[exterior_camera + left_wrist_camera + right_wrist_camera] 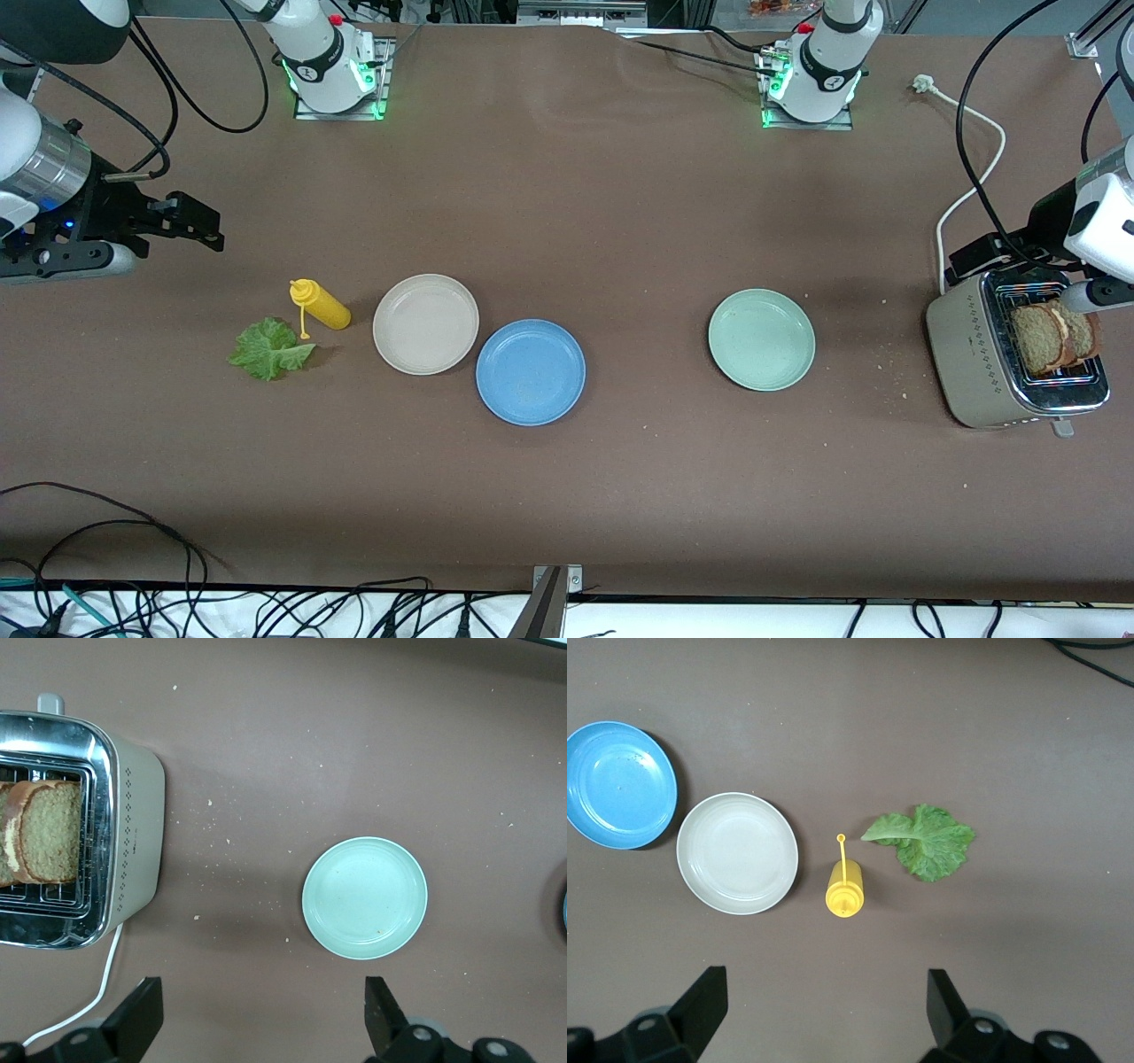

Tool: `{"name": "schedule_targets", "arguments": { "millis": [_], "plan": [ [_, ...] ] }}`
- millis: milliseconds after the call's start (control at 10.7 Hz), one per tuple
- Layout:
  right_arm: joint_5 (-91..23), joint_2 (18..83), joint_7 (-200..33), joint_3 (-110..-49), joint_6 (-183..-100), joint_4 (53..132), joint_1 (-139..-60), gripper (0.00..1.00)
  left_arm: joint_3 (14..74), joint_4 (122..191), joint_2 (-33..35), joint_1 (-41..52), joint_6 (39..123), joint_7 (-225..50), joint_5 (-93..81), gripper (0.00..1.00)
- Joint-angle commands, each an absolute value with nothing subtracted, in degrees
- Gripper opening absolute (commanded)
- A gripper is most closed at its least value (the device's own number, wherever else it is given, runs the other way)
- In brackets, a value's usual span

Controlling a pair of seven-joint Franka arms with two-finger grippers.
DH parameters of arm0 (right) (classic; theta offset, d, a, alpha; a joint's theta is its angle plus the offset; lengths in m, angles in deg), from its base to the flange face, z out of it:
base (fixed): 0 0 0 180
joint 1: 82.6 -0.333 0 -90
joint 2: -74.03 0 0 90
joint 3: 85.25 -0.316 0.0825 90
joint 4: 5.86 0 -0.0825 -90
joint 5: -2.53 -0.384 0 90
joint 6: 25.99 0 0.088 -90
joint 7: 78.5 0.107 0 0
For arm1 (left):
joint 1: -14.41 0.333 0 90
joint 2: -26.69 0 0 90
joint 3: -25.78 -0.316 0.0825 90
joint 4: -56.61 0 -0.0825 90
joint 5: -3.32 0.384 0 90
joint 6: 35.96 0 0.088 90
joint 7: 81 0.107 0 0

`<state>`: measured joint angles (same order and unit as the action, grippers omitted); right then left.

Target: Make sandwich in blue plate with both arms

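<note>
With both the left gripper (257,1023) and right gripper (819,1019) spread wide and empty, toast (1054,337) in the toaster (974,354) and lettuce (268,349) well apart from the bare blue plate (531,372), a slice could be crumbled or jammed in extraction.

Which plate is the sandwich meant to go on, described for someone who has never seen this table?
Start at the toaster at the left arm's end of the table and move along past the pale green plate standing alone. Next come two plates side by side. Take the blue plate, nearer the front camera than the cream plate beside it, and the only blue one.
</note>
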<state>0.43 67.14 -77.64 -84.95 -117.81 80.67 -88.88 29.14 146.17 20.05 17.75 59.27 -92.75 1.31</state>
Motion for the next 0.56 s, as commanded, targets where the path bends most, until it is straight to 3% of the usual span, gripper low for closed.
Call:
{"name": "schedule_targets", "arguments": {
  "millis": [0,468],
  "plan": [
    [-0.5,67.4,-77.5,-84.7,-117.4,80.1,-88.8,1.00,29.2,145.1,20.0,17.6,58.9,-92.8,-0.3,1.00],
    [0.2,67.4,-77.5,-84.8,-117.3,80.1,-88.8,1.00,29.2,145.1,20.0,17.6,58.9,-92.8,-0.3,1.00]
  ]
}}
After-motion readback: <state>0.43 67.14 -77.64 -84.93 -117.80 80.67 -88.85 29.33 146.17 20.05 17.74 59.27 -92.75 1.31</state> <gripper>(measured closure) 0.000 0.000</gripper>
